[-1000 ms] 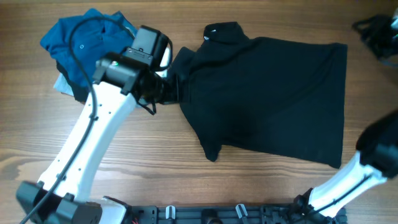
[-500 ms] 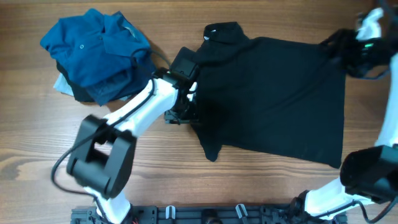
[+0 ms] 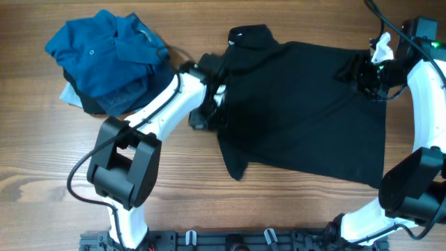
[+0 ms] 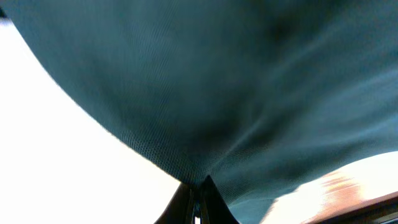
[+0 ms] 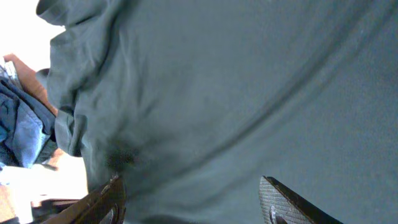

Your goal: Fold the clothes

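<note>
A large black shirt [image 3: 306,104] lies spread flat on the wooden table, its collar [image 3: 247,33] at the left. My left gripper [image 3: 216,111] sits at the shirt's left sleeve. In the left wrist view the fingers [image 4: 196,196] are pressed together with the shirt's edge [image 4: 186,124] pinched at their tips. My right gripper [image 3: 357,73] hovers at the shirt's back right corner. The right wrist view shows its fingers [image 5: 280,199] wide apart and open well above the cloth [image 5: 236,93]. A teal-blue polo [image 3: 104,49] tops a pile of clothes at the back left.
Under the polo lie a dark garment [image 3: 89,104] and a light-blue one [image 3: 68,94]. Both arm bases stand on a black rail [image 3: 237,240] along the table's front edge. Bare wood [image 3: 56,160] shows in front of the pile.
My left gripper has shut on the left sleeve's edge. The right arm has swung in from the far right and now stands over the shirt's back right corner.
</note>
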Motion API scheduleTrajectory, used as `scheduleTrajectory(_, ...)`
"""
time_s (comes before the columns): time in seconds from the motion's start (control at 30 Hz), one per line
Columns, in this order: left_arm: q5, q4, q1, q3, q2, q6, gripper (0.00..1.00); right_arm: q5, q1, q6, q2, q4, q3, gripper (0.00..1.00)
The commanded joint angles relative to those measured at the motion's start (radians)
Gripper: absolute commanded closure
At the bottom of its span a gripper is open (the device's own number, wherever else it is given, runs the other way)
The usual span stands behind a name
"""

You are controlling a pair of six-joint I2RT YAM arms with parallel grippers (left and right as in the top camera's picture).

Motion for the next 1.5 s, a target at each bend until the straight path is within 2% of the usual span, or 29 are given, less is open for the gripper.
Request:
scheduleTrajectory(0.0,0.002,0.059,0.003,0.142,-0.001,0.036,0.96,0.013,0.000,0.005,0.014,0.014,0.000,0.31)
scheduleTrajectory(0.17,-0.022,0.185,-0.010,0.142,0.050,0.035,0.96,0.013,0.000,0.005,0.014,0.017,-0.001,0.31)
scheduleTrajectory(0.2,-0.022,0.198,-0.011,0.142,0.066,0.035,0.95,0.013,0.000,0.005,0.014,0.017,0.000,0.31)
scheduleTrajectory(0.27,-0.022,0.224,-0.015,0.142,0.102,0.035,0.85,0.013,0.000,0.005,0.014,0.017,0.000,0.31)
scheduleTrajectory(0.3,-0.021,0.238,-0.016,0.142,0.118,0.029,0.74,0.013,0.000,0.005,0.014,0.017,0.000,0.31)
scheduleTrajectory(0.33,-0.018,0.246,-0.018,0.142,0.127,0.027,0.50,0.013,0.000,0.005,0.014,0.017,-0.001,0.31)
scheduleTrajectory(0.4,-0.018,0.234,-0.019,0.142,0.132,0.029,0.35,0.013,0.000,0.005,0.014,0.017,-0.001,0.31)
scheduleTrajectory(0.47,-0.018,0.176,-0.015,0.145,0.121,0.029,0.34,0.013,0.000,0.005,0.014,0.016,0.000,0.31)
scheduleTrajectory(0.63,0.002,-0.082,-0.007,0.150,0.076,0.028,0.33,0.013,0.000,0.005,0.014,0.026,-0.001,0.31)
scheduleTrajectory(0.77,0.001,-0.009,-0.059,0.072,0.079,0.035,0.31,0.012,0.000,0.031,0.014,0.042,0.000,0.31)
scheduleTrajectory(0.83,-0.003,0.075,-0.085,0.004,0.079,0.035,0.33,0.013,0.000,0.031,0.014,0.041,0.000,0.31)
scheduleTrajectory(0.87,-0.002,0.095,-0.092,-0.016,0.079,0.035,0.38,0.012,0.000,0.031,0.014,0.042,0.000,0.31)
scheduleTrajectory(0.97,0.040,0.115,-0.115,-0.046,0.079,0.032,0.62,0.013,0.000,0.031,0.014,0.043,0.000,0.31)
scheduleTrajectory(1.03,0.053,0.101,-0.125,-0.047,0.078,0.031,0.95,0.013,0.000,0.031,0.014,0.043,0.000,0.31)
scheduleTrajectory(1.17,0.062,-0.073,-0.122,0.016,0.057,0.031,0.96,0.013,0.000,0.031,0.014,0.043,0.000,0.31)
scheduleTrajectory(1.23,0.062,-0.205,-0.115,0.124,0.043,0.023,0.96,0.013,0.000,0.031,0.014,0.047,0.000,0.31)
scheduleTrajectory(1.3,0.062,-0.248,-0.118,0.218,0.040,0.019,0.96,0.013,0.000,0.031,0.014,0.047,0.000,0.31)
scheduleTrajectory(1.37,0.062,-0.220,-0.132,0.296,0.040,0.005,0.96,0.013,0.000,0.031,0.014,0.047,0.000,0.31)
scheduleTrajectory(1.47,0.052,-0.068,-0.163,0.310,0.048,0.006,0.96,0.013,0.000,0.031,0.014,0.047,0.000,0.31)
